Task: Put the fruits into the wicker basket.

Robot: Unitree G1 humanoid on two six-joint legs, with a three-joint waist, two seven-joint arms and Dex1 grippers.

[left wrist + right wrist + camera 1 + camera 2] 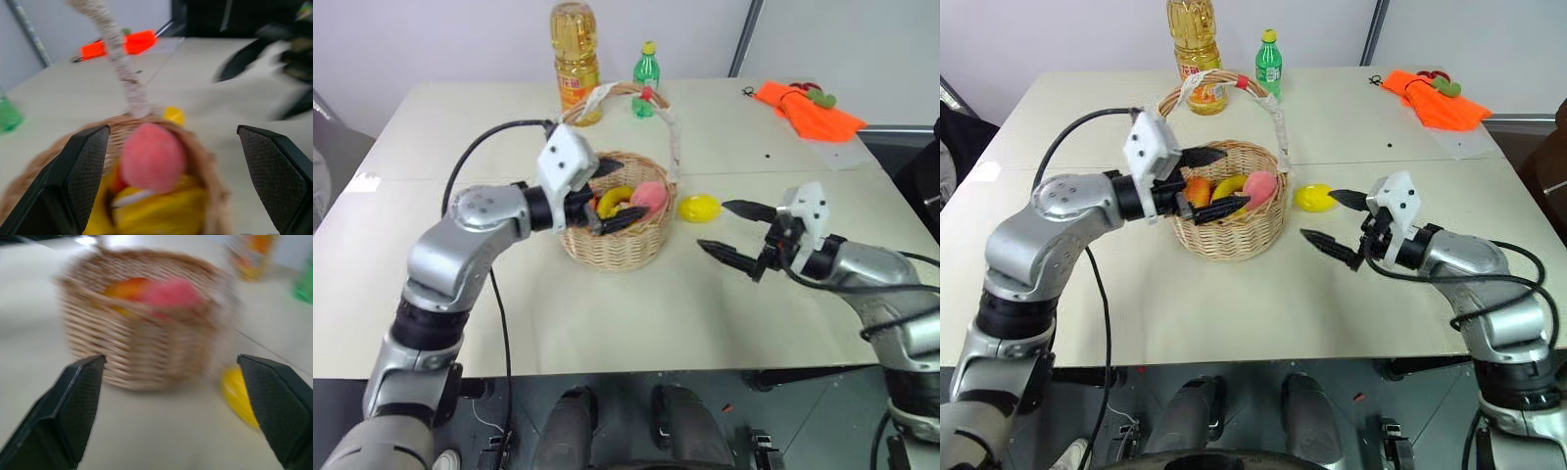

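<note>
The round light-tan woven wicker basket (615, 227) with a tall arched handle stands near the middle of the pale tabletop (607, 313), and inside it lie a pink toy peach (649, 194), a curved yellow toy banana (613, 199) and an orange-yellow mango-like fruit (1197, 189). The left gripper (1215, 180) reaches level over the basket's near-left rim, its two black fingers (1222, 207) spread apart with nothing between them, one above the fruits and one low by the banana. Just beside the basket on its right, resting on the tabletop, lies the small bright yellow lemon-like fruit (699, 208), outside the basket. The right gripper (734, 233) hangs near this lemon, on its right, fingers wide apart and empty, one fingertip close to the lemon, the other nearer the table's front edge. At the back of the tabletop stand a tall yellow oil bottle (575, 59) and a small green bottle (646, 78); an orange cloth (808, 110) lies at the far right corner.
</note>
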